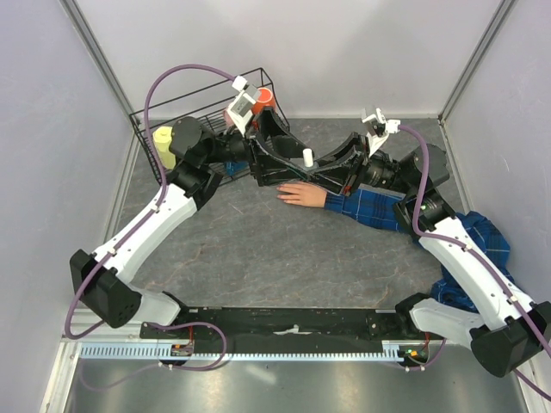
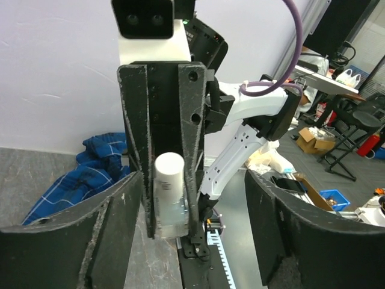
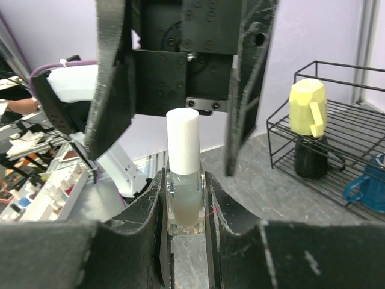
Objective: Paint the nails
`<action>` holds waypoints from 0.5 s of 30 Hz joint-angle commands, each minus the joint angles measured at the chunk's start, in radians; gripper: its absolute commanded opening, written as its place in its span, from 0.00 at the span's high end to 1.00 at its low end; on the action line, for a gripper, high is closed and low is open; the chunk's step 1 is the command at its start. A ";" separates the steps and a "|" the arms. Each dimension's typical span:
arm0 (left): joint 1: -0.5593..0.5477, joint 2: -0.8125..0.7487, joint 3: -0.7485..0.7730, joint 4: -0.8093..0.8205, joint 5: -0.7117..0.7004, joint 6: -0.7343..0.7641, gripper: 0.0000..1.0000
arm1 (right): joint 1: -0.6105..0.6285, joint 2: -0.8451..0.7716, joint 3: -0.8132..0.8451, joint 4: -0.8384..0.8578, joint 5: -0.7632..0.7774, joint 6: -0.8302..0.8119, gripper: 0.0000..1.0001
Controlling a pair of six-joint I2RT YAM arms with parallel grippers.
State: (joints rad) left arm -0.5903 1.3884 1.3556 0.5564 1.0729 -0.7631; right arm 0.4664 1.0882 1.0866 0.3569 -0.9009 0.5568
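The peach-pink fake hand [image 1: 301, 194] lies flat on the table at the end of a blue plaid sleeve [image 1: 370, 208], fingertips pointing left; its nails are too small to make out. Above it, my right gripper [image 1: 320, 163] is shut on a small clear bottle [image 3: 183, 201] with a white cap [image 3: 182, 139] and holds it upright. My left gripper [image 1: 301, 165] is open, with one finger on each side of the cap and not touching it. In the left wrist view the bottle [image 2: 168, 192] stands between the right gripper's fingers [image 2: 133, 150], beyond my open left gripper [image 2: 192, 180].
A black wire basket [image 1: 155, 120] stands at the back left with a yellow mug, a black mug, an orange cup [image 1: 265, 97] and a blue item [image 3: 368, 188]. The bunched plaid shirt [image 1: 482, 241] lies at the right. A metal rail [image 1: 258, 351] runs along the near edge.
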 commanded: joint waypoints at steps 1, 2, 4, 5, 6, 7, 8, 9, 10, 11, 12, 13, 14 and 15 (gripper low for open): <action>0.003 0.024 0.057 0.042 0.018 -0.057 0.24 | -0.005 0.006 0.004 0.100 -0.047 0.041 1.00; 0.001 0.037 0.068 0.049 0.018 -0.065 0.26 | -0.006 0.006 0.004 0.099 -0.046 0.041 1.00; 0.001 0.046 0.076 0.065 0.024 -0.090 0.37 | -0.006 0.007 0.004 0.099 -0.044 0.041 1.00; 0.001 0.047 0.079 0.069 0.027 -0.093 0.41 | -0.005 0.007 0.004 0.096 -0.044 0.040 1.00; 0.001 0.047 0.079 0.069 0.027 -0.093 0.44 | -0.006 0.010 0.004 0.093 -0.043 0.037 1.00; 0.001 0.046 0.080 0.071 0.027 -0.091 0.52 | -0.005 0.010 0.004 0.088 -0.041 0.032 1.00; 0.000 0.041 0.079 0.073 0.025 -0.088 0.56 | -0.005 0.010 0.004 0.076 -0.038 0.022 1.00; 0.001 0.038 0.077 0.073 0.024 -0.087 0.61 | -0.006 0.012 0.004 0.065 -0.032 0.014 1.00; 0.000 0.034 0.077 0.071 0.022 -0.085 0.70 | -0.005 0.010 0.007 0.050 -0.014 0.003 1.00; 0.001 0.025 0.077 0.060 0.019 -0.075 0.74 | -0.005 0.009 0.010 0.022 -0.004 -0.021 1.00; -0.002 0.017 0.077 0.047 0.015 -0.061 0.81 | -0.006 0.006 0.015 0.007 0.008 -0.034 1.00; -0.005 0.008 0.077 0.016 -0.007 -0.039 0.86 | -0.005 0.004 0.021 -0.015 0.040 -0.052 1.00; -0.008 -0.012 0.082 -0.069 -0.025 0.031 0.90 | -0.005 0.001 0.028 -0.072 0.057 -0.093 1.00; -0.023 -0.025 0.086 -0.137 -0.053 0.077 0.98 | -0.006 -0.001 0.039 -0.094 0.075 -0.109 1.00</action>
State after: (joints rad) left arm -0.5892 1.4342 1.3922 0.5652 1.0721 -0.7982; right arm 0.4667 1.0946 1.0874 0.3641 -0.9043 0.5655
